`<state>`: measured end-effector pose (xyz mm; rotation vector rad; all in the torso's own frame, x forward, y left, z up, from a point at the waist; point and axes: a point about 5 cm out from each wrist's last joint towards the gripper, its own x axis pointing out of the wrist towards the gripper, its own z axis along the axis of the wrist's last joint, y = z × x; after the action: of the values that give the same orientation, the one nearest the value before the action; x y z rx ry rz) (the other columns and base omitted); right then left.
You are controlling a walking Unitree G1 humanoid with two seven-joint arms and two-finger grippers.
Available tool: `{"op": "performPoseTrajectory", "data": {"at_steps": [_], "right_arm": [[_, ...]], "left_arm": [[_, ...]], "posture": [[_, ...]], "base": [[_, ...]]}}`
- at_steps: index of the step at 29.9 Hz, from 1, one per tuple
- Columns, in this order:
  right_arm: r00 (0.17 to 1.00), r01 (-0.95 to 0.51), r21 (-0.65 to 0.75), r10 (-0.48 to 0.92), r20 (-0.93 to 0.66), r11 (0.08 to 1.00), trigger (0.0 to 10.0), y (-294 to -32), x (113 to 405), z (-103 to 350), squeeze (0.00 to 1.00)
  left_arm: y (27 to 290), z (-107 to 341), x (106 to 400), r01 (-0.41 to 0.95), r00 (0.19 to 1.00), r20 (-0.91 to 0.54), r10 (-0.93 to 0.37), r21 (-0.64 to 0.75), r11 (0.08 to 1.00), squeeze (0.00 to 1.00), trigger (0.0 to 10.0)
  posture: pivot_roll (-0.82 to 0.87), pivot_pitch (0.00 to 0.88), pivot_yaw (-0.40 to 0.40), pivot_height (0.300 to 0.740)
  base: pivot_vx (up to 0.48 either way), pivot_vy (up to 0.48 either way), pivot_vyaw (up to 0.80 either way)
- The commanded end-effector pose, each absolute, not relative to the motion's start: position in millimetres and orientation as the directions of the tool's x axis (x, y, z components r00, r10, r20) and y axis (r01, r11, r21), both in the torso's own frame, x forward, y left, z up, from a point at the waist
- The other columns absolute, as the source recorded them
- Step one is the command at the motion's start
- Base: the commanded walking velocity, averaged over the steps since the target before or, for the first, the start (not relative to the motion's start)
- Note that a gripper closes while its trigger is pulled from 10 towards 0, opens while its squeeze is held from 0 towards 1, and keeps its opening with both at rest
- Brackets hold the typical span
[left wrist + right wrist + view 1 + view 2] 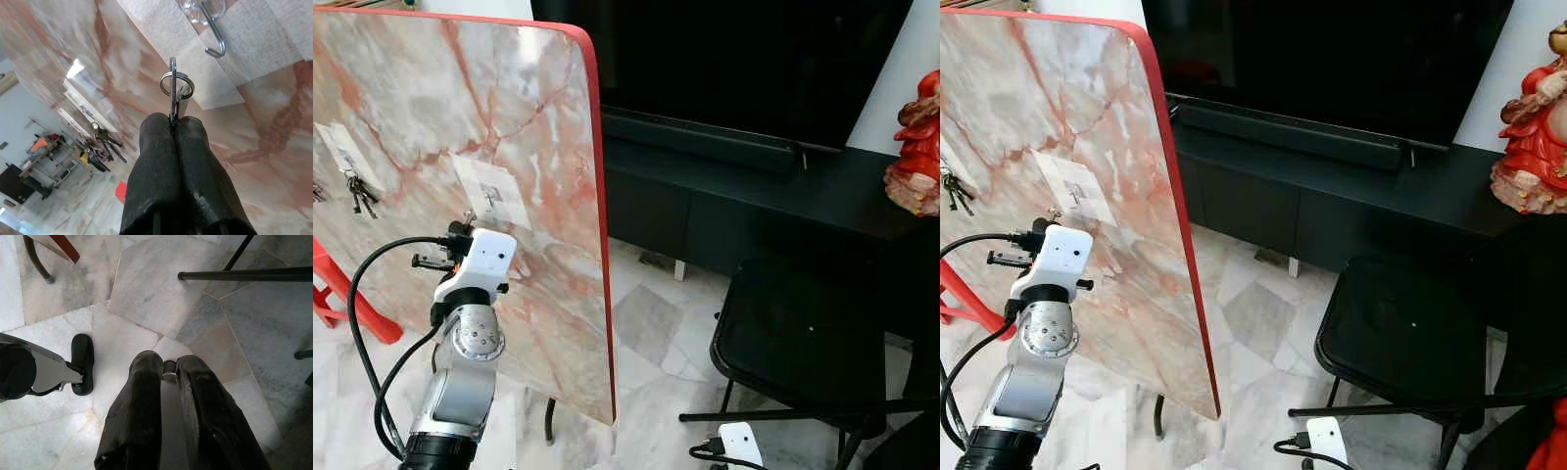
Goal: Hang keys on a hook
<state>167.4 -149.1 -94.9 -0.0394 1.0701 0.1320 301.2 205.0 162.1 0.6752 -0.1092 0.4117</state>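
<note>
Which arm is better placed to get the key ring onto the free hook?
Left. The left gripper pinches the key ring just short of the hook; the right gripper hangs toward the floor.

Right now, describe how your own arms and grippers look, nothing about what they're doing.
The left arm is silver metal with a round joint disc, topped by a white wrist housing and looped by a black cable. The left gripper has two long black fingers with a matte, slightly grainy surface. The right gripper has the same black fingers, a little scuffed.
</note>
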Motion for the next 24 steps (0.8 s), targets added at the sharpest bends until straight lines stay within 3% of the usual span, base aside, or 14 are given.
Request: {"op": "performPoseTrajectory", "data": {"at_steps": [1,24], "right_arm": [[0.48,-0.125,0.039,0.095,-0.872,0.991,10.0,-147.8,169.3,-94.1,0.0],[0.481,-0.123,0.042,0.096,-0.871,0.992,10.0,-147.0,169.1,-94.2,0.0]], "left_arm": [[206.3,165.5,303.9,-0.414,0.909,0.246,0.336,0.614,0.672,0.0,10.0],[197.2,168.4,309.6,-0.388,0.921,0.278,0.271,0.703,0.596,0.0,10.0]], "posture": [[-0.04,0.0,0.016,0.716],[-0.04,0.0,0.018,0.716]], "base": [[0.0,0.0,0.0],[0.0,0.0,0.0]]}}
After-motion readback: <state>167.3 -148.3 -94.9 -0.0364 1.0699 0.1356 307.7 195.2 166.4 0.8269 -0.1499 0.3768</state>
